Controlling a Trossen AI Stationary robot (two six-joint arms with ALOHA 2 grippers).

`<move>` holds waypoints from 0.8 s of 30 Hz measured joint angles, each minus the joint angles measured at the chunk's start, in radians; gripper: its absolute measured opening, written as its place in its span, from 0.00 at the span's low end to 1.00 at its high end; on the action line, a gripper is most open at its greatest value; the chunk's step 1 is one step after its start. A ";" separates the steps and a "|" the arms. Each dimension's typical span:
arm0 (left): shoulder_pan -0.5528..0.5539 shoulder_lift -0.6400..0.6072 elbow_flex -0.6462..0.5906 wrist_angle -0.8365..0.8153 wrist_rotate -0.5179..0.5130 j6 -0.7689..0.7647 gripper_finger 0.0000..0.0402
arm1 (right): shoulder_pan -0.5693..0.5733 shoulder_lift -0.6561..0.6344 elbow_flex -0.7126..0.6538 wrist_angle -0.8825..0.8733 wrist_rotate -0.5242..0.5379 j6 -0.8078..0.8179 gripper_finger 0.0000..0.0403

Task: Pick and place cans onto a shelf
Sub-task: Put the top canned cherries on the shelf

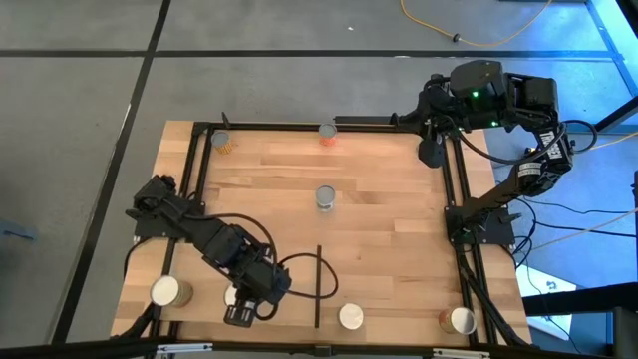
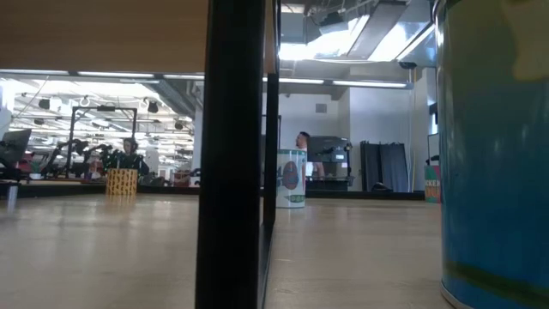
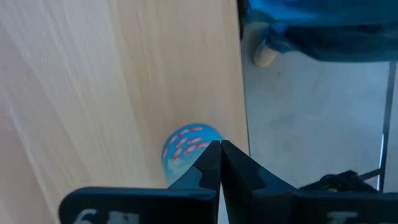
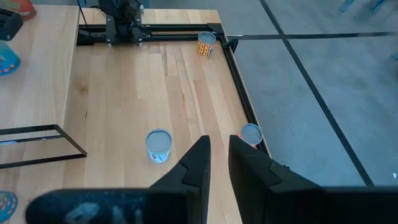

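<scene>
We see a plank-patterned wooden tabletop (image 1: 379,199) edged by a black metal frame (image 1: 299,126). It stands on a grey floor crossed by dark lines (image 1: 90,60), where a yellow cable (image 1: 478,38) curls. Across the room behind, we make out a person (image 2: 304,146) by dark equipment.
</scene>
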 joint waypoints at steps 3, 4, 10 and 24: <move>-0.014 0.000 0.000 -0.036 0.001 -0.008 0.00 | 0.000 0.000 0.000 0.000 0.000 0.000 0.15; -0.018 0.000 0.000 -0.042 0.001 -0.010 0.00 | 0.000 0.000 0.000 0.000 0.000 0.000 0.15; -0.039 0.000 0.000 -0.102 0.000 -0.028 0.00 | 0.000 0.000 0.000 0.000 0.000 0.016 0.15; -0.075 0.000 0.000 -0.119 0.007 -0.043 0.00 | 0.000 0.000 0.000 0.001 0.000 0.026 0.15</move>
